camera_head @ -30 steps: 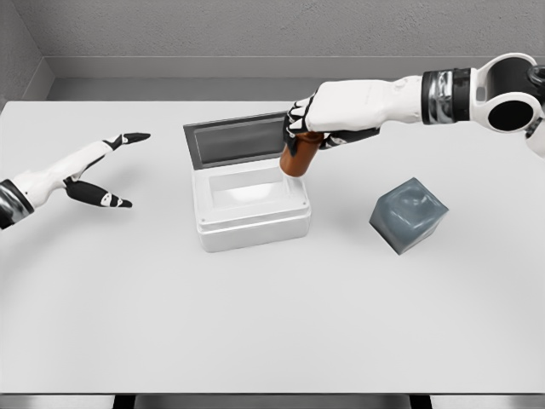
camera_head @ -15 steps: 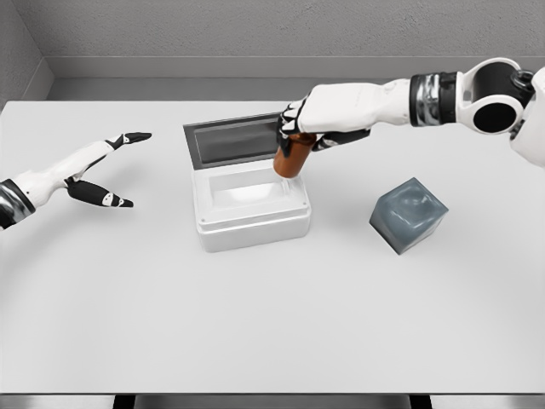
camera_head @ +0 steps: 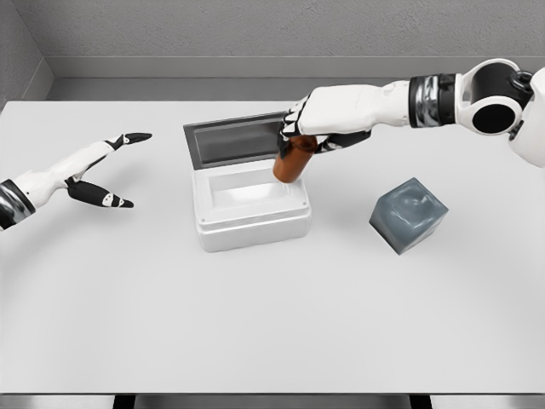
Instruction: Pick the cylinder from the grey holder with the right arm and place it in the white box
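Your right hand (camera_head: 322, 128) has its fingers clamped around the upper part of the short brown cylinder (camera_head: 292, 162). The cylinder hangs tilted over the right rear part of the white rectangular box (camera_head: 251, 223), with its lower end pointing down toward the cavity and just inside the box's right wall. The box's grey-lined lid (camera_head: 236, 139) stands open behind the box.

Bring the cylinder toward the centre of the box before releasing it, so that its lower end clears the right wall. Lower it until it sits well inside the cavity, then spread the fingers. Keep the hand clear of the raised lid behind the box.

The grey cube-shaped holder (camera_head: 408, 215) sits empty, well to the right of the box. Your left hand (camera_head: 95, 169) rests with fingers spread, well to the left of the box.
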Motion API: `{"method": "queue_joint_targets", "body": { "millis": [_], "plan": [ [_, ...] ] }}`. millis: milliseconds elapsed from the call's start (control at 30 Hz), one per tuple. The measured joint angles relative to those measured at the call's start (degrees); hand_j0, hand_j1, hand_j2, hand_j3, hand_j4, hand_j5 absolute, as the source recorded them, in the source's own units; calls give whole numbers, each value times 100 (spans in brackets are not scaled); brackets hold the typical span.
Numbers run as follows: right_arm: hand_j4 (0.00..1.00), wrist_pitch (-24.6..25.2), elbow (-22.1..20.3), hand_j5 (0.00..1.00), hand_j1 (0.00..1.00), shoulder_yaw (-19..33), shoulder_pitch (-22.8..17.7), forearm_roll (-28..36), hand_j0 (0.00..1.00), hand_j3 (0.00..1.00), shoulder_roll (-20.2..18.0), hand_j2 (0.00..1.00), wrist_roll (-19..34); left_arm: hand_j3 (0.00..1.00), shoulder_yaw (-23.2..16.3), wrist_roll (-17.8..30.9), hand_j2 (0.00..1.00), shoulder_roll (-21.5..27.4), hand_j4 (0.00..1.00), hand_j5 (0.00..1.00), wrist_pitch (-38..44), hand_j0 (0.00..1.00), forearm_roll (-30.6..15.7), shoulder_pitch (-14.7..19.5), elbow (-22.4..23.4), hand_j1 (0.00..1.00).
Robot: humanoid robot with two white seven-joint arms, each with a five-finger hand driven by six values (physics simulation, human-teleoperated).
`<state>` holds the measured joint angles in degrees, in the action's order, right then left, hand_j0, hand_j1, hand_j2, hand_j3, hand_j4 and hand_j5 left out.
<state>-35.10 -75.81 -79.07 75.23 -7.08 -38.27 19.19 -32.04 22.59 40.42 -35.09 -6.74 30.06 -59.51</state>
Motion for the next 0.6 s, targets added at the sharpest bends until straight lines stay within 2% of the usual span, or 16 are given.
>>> {"method": "queue_joint_targets", "body": {
  "millis": [33,100,167,233,300,367,467,600],
  "plan": [
    [82,0,-1,82,82,-3,0,-5,82,82,3,82,0,100,2,-2,100,0,100,100,0,100,1,0,4,100],
    [83,0,-3,83,83,2,-35,-13,83,83,-2,83,0,100,5,-4,100,-2,100,100,0,100,4,0,8,100],
    [92,0,-3,92,92,15,-35,-16,92,92,-7,92,0,100,5,-6,100,-3,100,100,0,100,4,-9,10,100],
    [93,0,-4,93,93,24,-35,-17,93,93,-17,93,1,100,5,-6,100,-3,100,100,0,100,5,-9,12,100],
    [100,0,-5,100,100,36,-35,-17,100,100,-30,100,-1,100,5,-7,100,-1,100,100,0,100,7,-9,12,100],
    [100,-1,-18,100,100,118,-35,-13,100,100,-89,100,-16,100,4,-7,100,3,100,100,0,100,6,-9,13,100],
    [100,-1,-45,100,100,376,-26,22,100,100,-356,100,-85,100,3,-12,100,16,100,100,0,100,6,-9,13,100],
    [100,1,-90,100,100,751,-9,98,100,100,-959,100,-391,100,1,-15,100,27,100,100,0,100,5,0,13,100]
  ]
}}
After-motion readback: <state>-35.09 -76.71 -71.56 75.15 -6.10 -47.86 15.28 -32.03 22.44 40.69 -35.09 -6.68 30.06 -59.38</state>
